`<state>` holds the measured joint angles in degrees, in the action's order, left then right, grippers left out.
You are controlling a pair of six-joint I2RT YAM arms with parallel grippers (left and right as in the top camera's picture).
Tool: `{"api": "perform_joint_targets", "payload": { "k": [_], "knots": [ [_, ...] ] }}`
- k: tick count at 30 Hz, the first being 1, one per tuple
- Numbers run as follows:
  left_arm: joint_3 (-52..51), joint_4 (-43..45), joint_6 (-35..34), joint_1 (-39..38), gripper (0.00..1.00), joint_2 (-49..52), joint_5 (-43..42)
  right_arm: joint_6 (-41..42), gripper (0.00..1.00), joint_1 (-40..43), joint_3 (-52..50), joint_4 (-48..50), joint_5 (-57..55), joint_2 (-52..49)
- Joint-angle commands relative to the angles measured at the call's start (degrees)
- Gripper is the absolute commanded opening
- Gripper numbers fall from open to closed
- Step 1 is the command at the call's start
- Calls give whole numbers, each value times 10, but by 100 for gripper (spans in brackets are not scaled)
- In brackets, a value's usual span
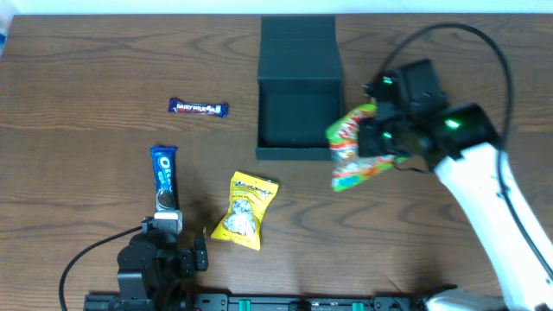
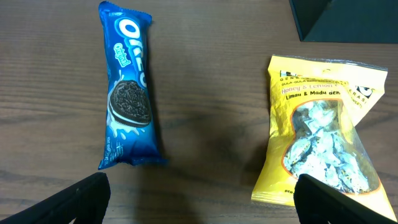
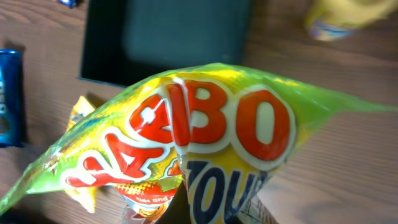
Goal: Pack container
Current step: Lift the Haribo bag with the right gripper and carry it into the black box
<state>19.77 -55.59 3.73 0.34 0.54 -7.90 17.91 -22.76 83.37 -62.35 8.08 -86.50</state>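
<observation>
The dark teal container stands open at the table's upper middle, its flap lid folded back; it also shows in the right wrist view. My right gripper is shut on a green and yellow Haribo bag, held above the table just right of the container; the bag fills the right wrist view. My left gripper is open and empty at the front left. A blue Oreo packet and a yellow honey-lemon candy bag lie ahead of it.
A Dairy Milk bar lies left of the container. The Oreo packet and the yellow bag lie at the front left. A black cable loops over the right arm.
</observation>
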Motion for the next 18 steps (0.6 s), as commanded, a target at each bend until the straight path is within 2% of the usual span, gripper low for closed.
{"api": "perform_joint_targets", "payload": {
  "k": [1,5,12,18],
  "knots": [
    [-11,-31,14,3,95,-2,6,77,1,-34,45,19,6,-67],
    [-11,-31,14,3,95,-2,6,125,1,-45,96,79,9,-142],
    [-11,-31,14,3,95,-2,6,153,1,-43,127,161,16,-213],
    [-11,-31,14,3,95,-2,6,153,1,-37,127,165,14,-244]
  ]
}}
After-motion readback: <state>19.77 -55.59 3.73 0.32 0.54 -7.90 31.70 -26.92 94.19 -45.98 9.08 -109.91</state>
